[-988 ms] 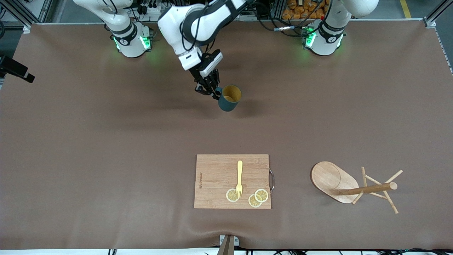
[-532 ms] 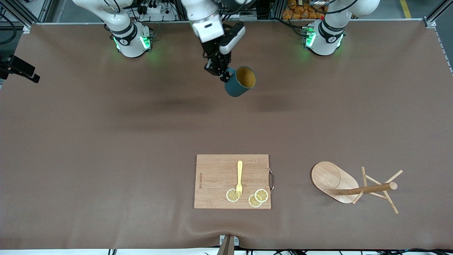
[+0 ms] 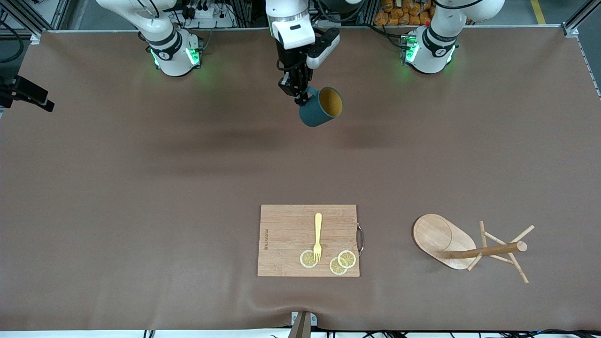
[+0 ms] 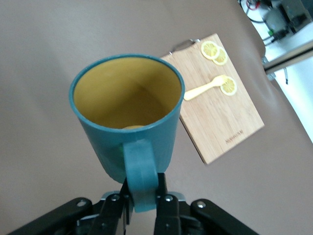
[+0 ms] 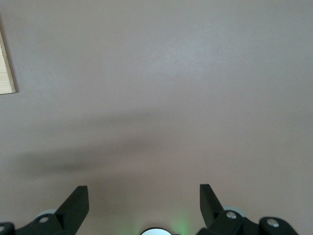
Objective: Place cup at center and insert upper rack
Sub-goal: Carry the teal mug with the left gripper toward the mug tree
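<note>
The dark teal cup with a yellowish inside hangs tilted in the air over the table's edge nearest the robots' bases, mouth toward the front camera. My left gripper is shut on its loop handle. In the left wrist view the cup fills the middle, with its handle pinched in the left gripper. The upper rack, a wooden mug tree, lies on its side near the front edge toward the left arm's end. My right gripper is open and empty over bare table; it shows at the left edge of the front view.
A wooden cutting board lies near the front edge at mid-table. It carries a yellow fork and three lemon slices. It also shows in the left wrist view. A brown mat covers the table.
My left gripper has lifted the cup off the table and carried it toward the bases and a little toward the left arm's end. The cup now tilts more.
</note>
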